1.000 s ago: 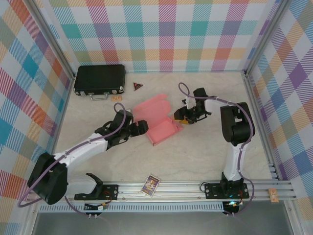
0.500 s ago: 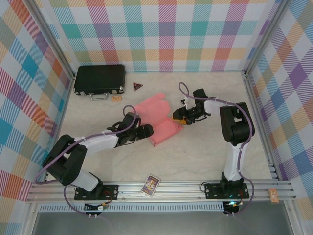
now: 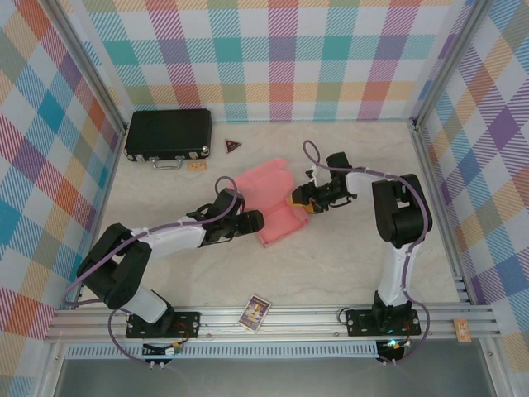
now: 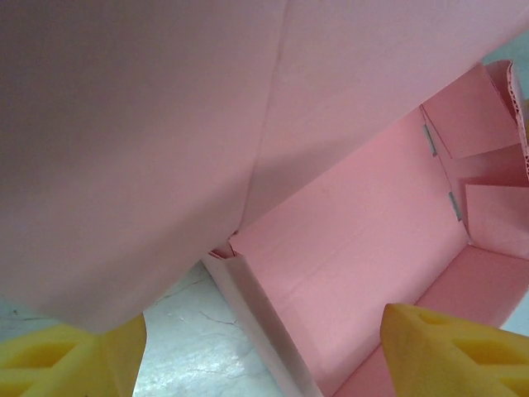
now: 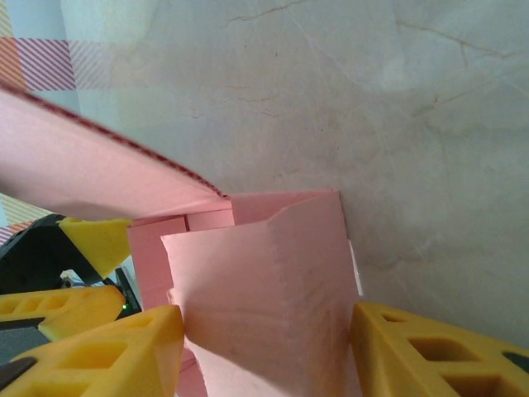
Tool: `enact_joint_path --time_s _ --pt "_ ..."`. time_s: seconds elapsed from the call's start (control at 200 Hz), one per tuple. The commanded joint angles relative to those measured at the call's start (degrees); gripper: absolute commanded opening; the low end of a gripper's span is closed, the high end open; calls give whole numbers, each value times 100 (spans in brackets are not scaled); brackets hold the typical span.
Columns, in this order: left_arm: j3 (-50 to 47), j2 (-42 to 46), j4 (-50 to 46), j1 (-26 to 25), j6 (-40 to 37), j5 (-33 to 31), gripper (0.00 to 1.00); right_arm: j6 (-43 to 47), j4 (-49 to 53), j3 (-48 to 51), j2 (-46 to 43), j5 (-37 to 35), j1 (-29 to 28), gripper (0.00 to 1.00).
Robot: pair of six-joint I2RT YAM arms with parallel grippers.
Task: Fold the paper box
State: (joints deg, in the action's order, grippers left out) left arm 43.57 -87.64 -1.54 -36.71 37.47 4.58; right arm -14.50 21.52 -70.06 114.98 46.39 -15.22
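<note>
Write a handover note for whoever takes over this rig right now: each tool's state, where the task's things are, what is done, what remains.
Left tool: open, its fingers either side of the near-left wall of the pink thin-card paper box.
Right tool: part open around a flap at the box's right end, as far as the wrist view shows.
Box: mid-table between the two arms, lid panel open and tilted up on its far side.
Done: base and side walls stand up as a tray.
Left: tuck in the end flaps, then bring the lid down and close it.
</note>
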Motion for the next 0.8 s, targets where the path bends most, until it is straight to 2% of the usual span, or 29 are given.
enact_joint_path --time_s 0.0,0.245,0.595,0.795 --pt "185 -109 -235 -95 -168 -110 75 158 217 59 -312 -209 -94 54" --pt "187 -183 -228 -170 -149 -161 74 136 251 184 -405 -801 -248 48" --pt "177 -203 -294 -205 -157 -226 74 188 -133 640 -839 -2150 -531 37" --pt "152 -253 -255 -205 -156 -186 74 172 -311 731 -907 -2855 -818 36"
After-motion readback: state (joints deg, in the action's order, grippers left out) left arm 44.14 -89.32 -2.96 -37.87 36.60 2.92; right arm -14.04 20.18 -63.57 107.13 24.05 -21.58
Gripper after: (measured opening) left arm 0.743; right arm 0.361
